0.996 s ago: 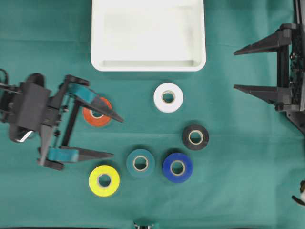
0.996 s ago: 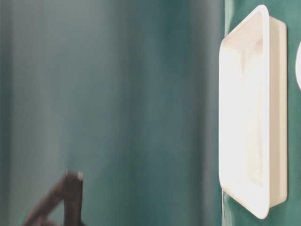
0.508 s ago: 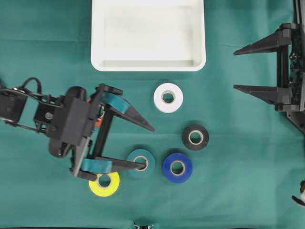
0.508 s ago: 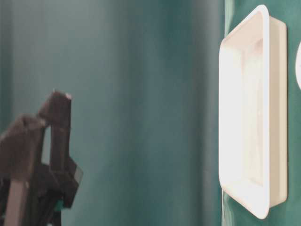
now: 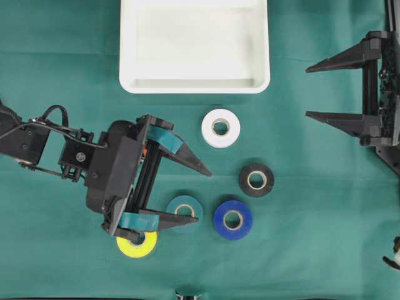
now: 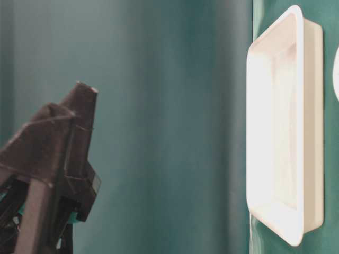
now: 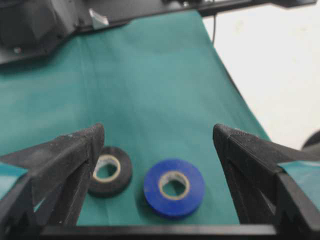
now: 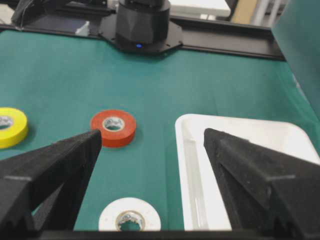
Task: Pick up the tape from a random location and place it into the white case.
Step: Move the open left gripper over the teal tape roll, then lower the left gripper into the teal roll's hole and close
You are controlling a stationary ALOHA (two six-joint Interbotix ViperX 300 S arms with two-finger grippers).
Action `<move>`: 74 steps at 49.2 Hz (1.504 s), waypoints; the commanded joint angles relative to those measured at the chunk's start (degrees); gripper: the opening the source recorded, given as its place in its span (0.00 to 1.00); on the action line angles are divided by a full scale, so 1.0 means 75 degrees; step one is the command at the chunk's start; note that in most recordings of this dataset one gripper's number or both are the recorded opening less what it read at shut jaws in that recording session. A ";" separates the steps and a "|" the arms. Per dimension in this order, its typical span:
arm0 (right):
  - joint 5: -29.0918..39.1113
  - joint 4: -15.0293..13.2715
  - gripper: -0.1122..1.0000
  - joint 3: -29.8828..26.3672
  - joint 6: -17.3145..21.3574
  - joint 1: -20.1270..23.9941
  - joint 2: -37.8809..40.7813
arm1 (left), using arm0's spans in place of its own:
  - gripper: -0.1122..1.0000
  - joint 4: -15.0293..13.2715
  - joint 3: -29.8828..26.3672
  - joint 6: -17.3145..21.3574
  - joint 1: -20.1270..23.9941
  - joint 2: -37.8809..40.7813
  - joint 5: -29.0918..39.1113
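Overhead exterior view, as we log it: a green cloth (image 5: 312,250) covers the table. The white case (image 5: 194,86) sits at the top centre, nothing inside it. Below it we count five visible tape rolls lying flat and apart from one another: a white roll (image 5: 220,127), a black roll (image 5: 256,180), a blue roll (image 5: 232,219), a teal roll (image 5: 183,211) and a yellow roll (image 5: 139,242).

The left gripper (image 5: 197,192) reaches in from the left edge with its jaws spread wide and nothing between them. In this view its lower finger overlaps the teal roll, and the gripper body hides part of the yellow roll. We cannot tell whether any finger touches a roll.

Left wrist view: we see the blue roll (image 7: 174,187) and the black roll (image 7: 110,170) side by side on the cloth ahead of the parted fingers.

The right gripper (image 5: 311,90) is parked at the right edge, well apart from all rolls, fully spread and holding nothing.

Right wrist view: we add an orange roll (image 8: 113,128), lying near the case's rim (image 8: 186,150), with the white roll (image 8: 129,215) closer to the camera.

Table-level view: the case (image 6: 275,121) shows sharply and a dark gripper part fills the lower left.
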 commanded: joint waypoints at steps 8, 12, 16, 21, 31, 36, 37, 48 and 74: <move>0.0082 0.0000 0.92 -0.0246 0.0000 -0.0012 0.0047 | 0.99 -0.0023 -0.1020 -0.0082 -0.0117 0.0152 0.1945; 0.0117 -0.0012 0.92 -0.0258 0.0000 -0.0012 0.0047 | 0.99 -0.0023 -0.1465 -0.0234 -0.0105 0.0328 0.2801; 0.0141 0.0000 0.92 -0.0270 0.0000 -0.0012 0.0047 | 0.99 -0.0023 -0.1922 -0.0328 -0.0117 0.0551 0.3680; 0.0164 0.0000 0.92 -0.0281 0.0000 -0.0012 0.0059 | 0.99 -0.0023 -0.2531 -0.0363 -0.0117 0.0891 0.4781; 0.0164 0.0000 0.92 -0.0281 0.0000 -0.0012 0.0141 | 0.99 0.0012 -0.3691 -0.0398 -0.0105 0.1547 0.6762; 0.0176 0.0000 0.92 -0.0305 0.0000 -0.0012 0.0188 | 0.99 0.0035 -0.4125 -0.0410 -0.0105 0.1770 0.7465; 0.0176 0.0000 0.92 -0.0293 0.0000 -0.0012 0.0199 | 0.99 0.0047 -0.4207 -0.0398 -0.0105 0.1816 0.7605; 0.0234 0.0000 0.92 -0.0328 0.0000 -0.0012 0.0223 | 0.99 0.0059 -0.4336 -0.0398 -0.0082 0.1887 0.7781; 0.0434 0.0000 0.92 -0.0387 0.0000 0.0000 0.0223 | 0.99 0.0059 -0.4008 -0.0375 -0.0082 0.1863 0.7676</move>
